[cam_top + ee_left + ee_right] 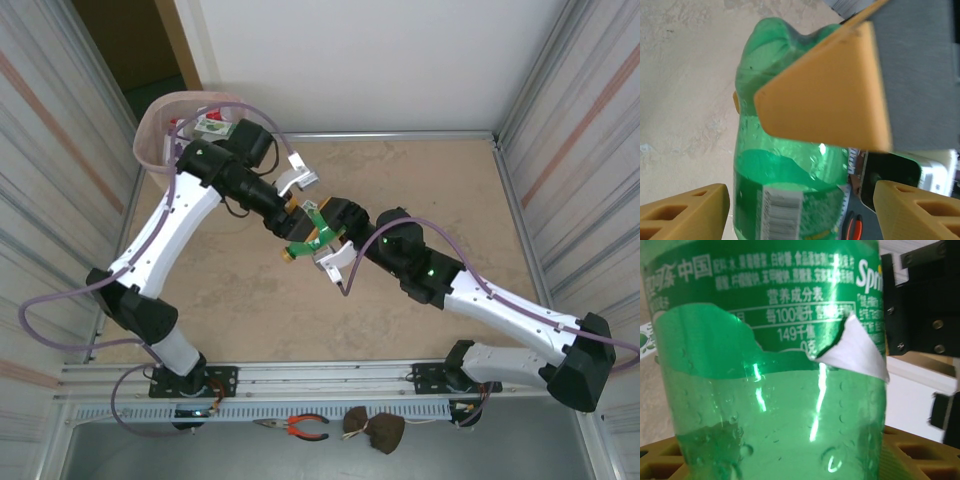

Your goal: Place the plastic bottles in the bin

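Both arms look alike from my seat: the left arm (165, 235) and the right arm (510, 310) wear white shells between black joint housings, each trailed by a lilac cable (45, 297). Small green lights (430, 268) glow on the right one. My left fingers (685, 210) are mustard-yellow with moulded rectangular pockets.

The green bottle (770, 390) is cut off at top and bottom of the right wrist view, and at far left the left arm (190, 210) covers part of the bin (146, 135).

Bright even light, soft shadows, glare streaks on green bottle (770, 365), close-ups blurred
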Tool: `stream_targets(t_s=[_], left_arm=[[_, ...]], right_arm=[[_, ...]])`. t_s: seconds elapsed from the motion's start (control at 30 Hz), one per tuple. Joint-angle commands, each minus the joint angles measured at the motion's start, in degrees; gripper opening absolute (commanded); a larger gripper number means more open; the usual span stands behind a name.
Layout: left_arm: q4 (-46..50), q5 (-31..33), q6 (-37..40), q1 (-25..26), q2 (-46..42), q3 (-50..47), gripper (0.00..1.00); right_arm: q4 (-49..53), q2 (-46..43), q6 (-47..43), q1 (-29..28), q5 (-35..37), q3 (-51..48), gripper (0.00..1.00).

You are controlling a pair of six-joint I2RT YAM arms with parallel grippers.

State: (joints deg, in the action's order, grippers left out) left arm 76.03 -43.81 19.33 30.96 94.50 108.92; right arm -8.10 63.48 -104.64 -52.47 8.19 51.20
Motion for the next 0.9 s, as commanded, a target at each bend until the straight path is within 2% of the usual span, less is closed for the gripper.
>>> stream_targets(t_s=[0.0,0.23,0.63,0.87], left_arm=[[-1.3,2.6,0.6,1.0,1.0,1.7,0.76],[-4.1,-0.2,2.8,2.3,1.0,1.8,0.75],[1.6,-3.7,9.4,4.5,3.5,2.8,0.74],[1.9,-3.4,10.0,4.5,3.7,3.5,0.58]], right_arm=[[-2.3,-1.6,-2.4,-0.8,1.0,1.0,0.53],[-1.1,-1.6,-1.9,-1.8,0.8,1.9,0.54],[0.6,-1.9,-0.3,-2.0,0.3,3.3,0.54],[2.1,-1.7,-0.3,-2.4,0.5,3.9,0.55]])
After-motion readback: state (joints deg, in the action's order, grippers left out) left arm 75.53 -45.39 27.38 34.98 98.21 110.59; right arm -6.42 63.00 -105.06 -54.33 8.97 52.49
